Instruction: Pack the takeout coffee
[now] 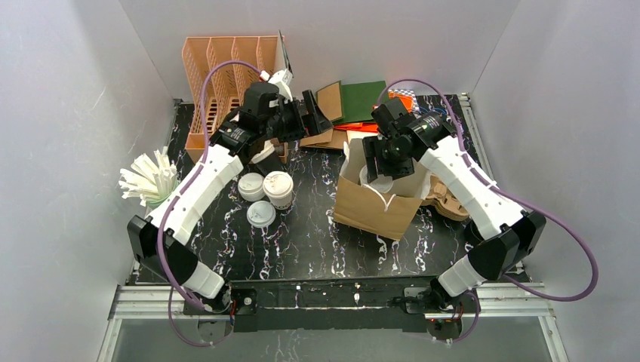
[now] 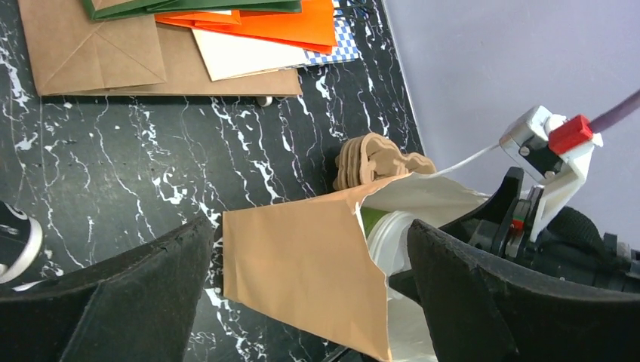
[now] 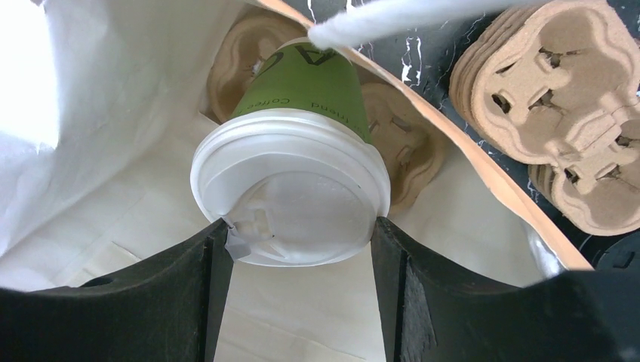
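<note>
My right gripper reaches down into an upright brown paper bag. It is shut on a takeout coffee with green walls and a white sip lid, one finger on each side of the lid. The cup hangs above a pulp carrier lying in the bag. My left gripper hovers open and empty to the left of the bag, near the back. Another lidded cup stands on the table, with loose white lids beside it.
A stack of pulp cup carriers lies right of the bag. Flat paper bags and coloured sheets lie at the back. A tan file rack stands back left, and a bunch of white wrapped straws sits at the left edge.
</note>
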Available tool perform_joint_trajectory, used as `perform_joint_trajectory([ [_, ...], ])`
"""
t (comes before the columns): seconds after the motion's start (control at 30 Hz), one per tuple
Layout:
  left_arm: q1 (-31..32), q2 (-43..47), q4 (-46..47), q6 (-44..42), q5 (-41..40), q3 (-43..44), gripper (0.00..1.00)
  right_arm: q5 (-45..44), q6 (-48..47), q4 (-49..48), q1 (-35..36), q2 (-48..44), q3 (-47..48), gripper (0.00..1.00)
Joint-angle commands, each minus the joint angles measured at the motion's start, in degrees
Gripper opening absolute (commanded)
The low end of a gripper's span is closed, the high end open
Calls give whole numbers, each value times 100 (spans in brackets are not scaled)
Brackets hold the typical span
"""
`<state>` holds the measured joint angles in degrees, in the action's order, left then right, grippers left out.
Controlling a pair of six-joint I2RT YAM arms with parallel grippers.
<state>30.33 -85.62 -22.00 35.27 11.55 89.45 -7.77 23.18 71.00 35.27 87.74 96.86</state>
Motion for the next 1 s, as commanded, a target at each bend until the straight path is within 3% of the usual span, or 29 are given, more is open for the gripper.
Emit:
perform_joint_trajectory([
  [0.0,457,-233,-288,308,33,605,98,-190,-289,-84,-28,-382,-114,26],
  [0.17,877,-1501,-2057,-114,-244,2653,98,-214,-181,-58,-48,-644,-212,26],
  [0.27,952,-1853,-2568,-208,-460,3253,96,-194,-94,-95,-62,-804,-390,26],
  [0.3,952,-1938,-2760,-263,-535,3433,89,-190,-72,-81,-61,-823,-407,26],
  [0.37,958,-2086,-3178,-359,-751,3762,85,-225,-31,-46,-67,-850,-409,26],
  [0.63,1003,-2739,-4475,-573,-1072,5060,93,-351,63,119,-69,-885,-320,26],
  [0.73,1019,-2828,-4665,-638,-826,5118,98,-420,68,181,-65,-841,-240,27],
  [0.97,1341,-2663,-4562,-716,-594,4401,96,-416,251,274,-66,-734,-97,27],
])
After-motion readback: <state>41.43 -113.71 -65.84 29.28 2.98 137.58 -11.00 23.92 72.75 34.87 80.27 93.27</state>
